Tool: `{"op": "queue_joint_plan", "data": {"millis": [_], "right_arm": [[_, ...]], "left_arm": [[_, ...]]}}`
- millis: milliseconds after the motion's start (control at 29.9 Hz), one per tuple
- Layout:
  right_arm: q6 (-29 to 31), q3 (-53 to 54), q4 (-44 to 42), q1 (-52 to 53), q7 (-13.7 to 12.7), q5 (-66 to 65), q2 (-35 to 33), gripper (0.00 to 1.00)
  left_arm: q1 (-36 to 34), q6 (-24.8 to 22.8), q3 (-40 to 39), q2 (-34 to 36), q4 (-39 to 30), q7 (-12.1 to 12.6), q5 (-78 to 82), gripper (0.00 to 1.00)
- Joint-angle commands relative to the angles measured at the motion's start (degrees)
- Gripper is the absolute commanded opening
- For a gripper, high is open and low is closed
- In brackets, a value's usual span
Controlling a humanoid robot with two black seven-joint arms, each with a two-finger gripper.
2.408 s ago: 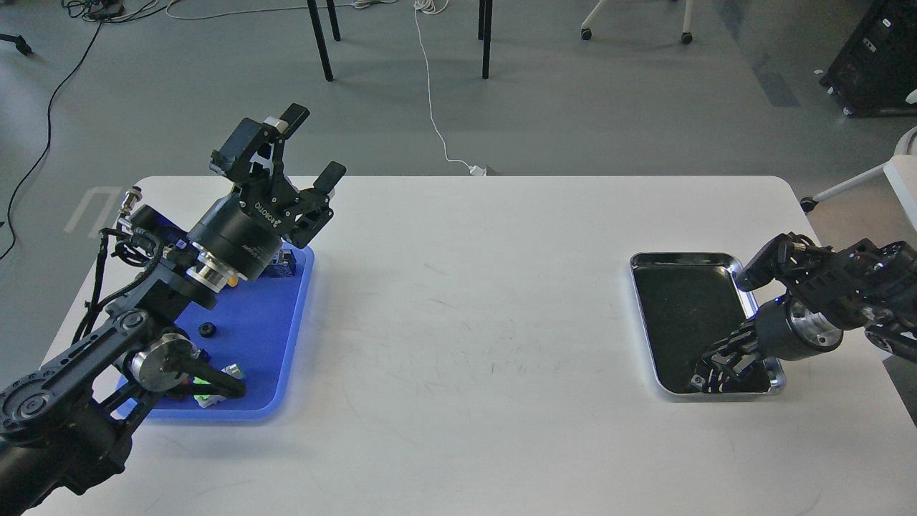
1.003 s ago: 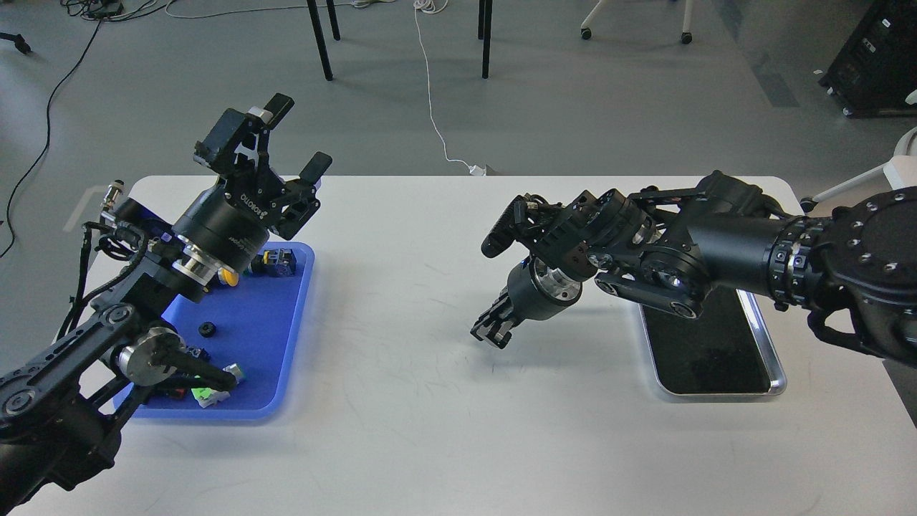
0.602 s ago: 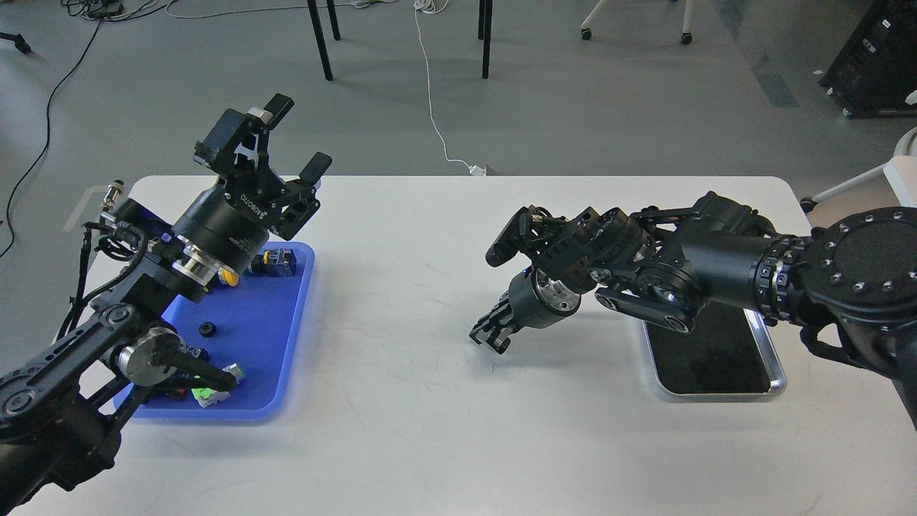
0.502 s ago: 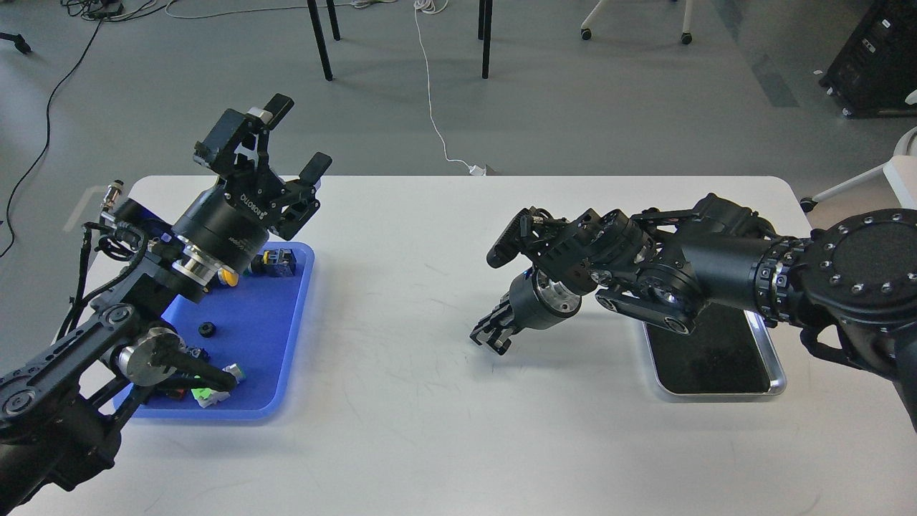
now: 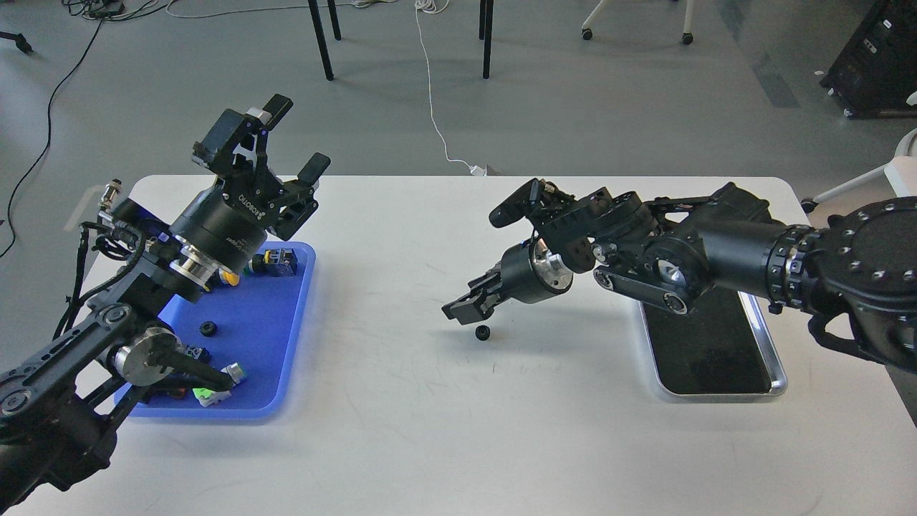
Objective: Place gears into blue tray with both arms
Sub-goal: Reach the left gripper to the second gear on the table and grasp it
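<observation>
Left arm: seen entering from the lower left, bent up over the blue tray (image 5: 283, 344), wrist tilted away from the viewer.
Left gripper (image 5: 286, 140): raised above the tray's far edge, pointed up and outward — its two fingers are spread wide, with nothing between them.
Right arm: stretched in from the right edge across the metal tray (image 5: 777, 365), forearm roughly level, wrist angled down toward mid-table.
Right gripper (image 5: 466, 307): held low over the table (image 5: 458, 430), pointed left and downward; the fingers are seen dark and nearly end-on, so whether they are parted cannot be told. Nothing is seen held in them.
Gear on table (image 5: 483, 332): a small black toothed wheel lying flat on the white surface just below the right gripper's tip — apart from it, and well apart from both trays.
Gear in tray (image 5: 208, 329): lying flat on the blue floor near the tray's middle.
Blue tray: at the table's left side, also holding several small parts partly hidden by the left arm.
</observation>
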Motion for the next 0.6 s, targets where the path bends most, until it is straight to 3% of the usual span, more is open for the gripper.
{"op": "queue_joint_plan", "data": {"millis": [0,167,368,569], "right_arm": [[0.1,7.4,3.0,-1.7,0.0,9.4,-8.5,0.95],[-0.1,19.9,5.1,-12.7,0.0,24.3,-17.1,0.96],[0.3,39.0,5.0,-30.5,0.0,36.1,-19.2,0.96],[0.6,53.4,4.9,-43.3,0.0,50.4,-19.2,0.96]], "left_arm": [[0.0,0.1,0.5,0.0,0.0,-0.3,0.5,0.98],[-0.9,0.1,3.2,-0.5,0.0,-0.7,8.0,0.98],[-4.7,-1.9,8.9,-0.8,0.5,-0.8,28.8,0.98],[-19.1,-4.0,26.4,-2.8,5.0,-1.1,51.5,0.98]]}}
